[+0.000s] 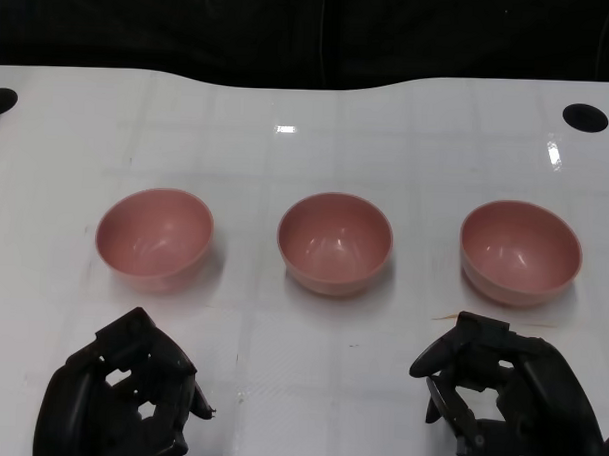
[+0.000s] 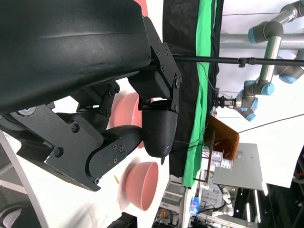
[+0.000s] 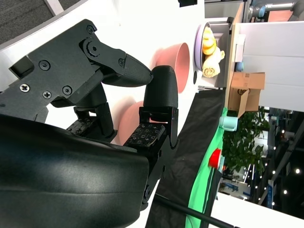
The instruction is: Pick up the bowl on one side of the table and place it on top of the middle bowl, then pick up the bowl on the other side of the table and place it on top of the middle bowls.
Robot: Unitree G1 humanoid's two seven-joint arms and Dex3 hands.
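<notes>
Both hands, left hand (image 1: 123, 402) and right hand (image 1: 504, 395), fingers shut at frame bottom; best approach: grip left bowl (image 1: 154, 236) rim, lower squarely into middle bowl (image 1: 334, 241).

In the head view the left hand (image 1: 123, 397) and the right hand (image 1: 504, 400) are both cut off by the near edge, so their wrists and forearms do not show. In the left wrist view that hand's own fingers (image 2: 159, 128) cover part of the middle bowl (image 2: 127, 110), leaving a good part in view. In the right wrist view the fingers (image 3: 160, 90) hide much of the near bowl (image 3: 130, 121), and the items on the far shelf (image 3: 211, 50) are clear enough to make out.
</notes>
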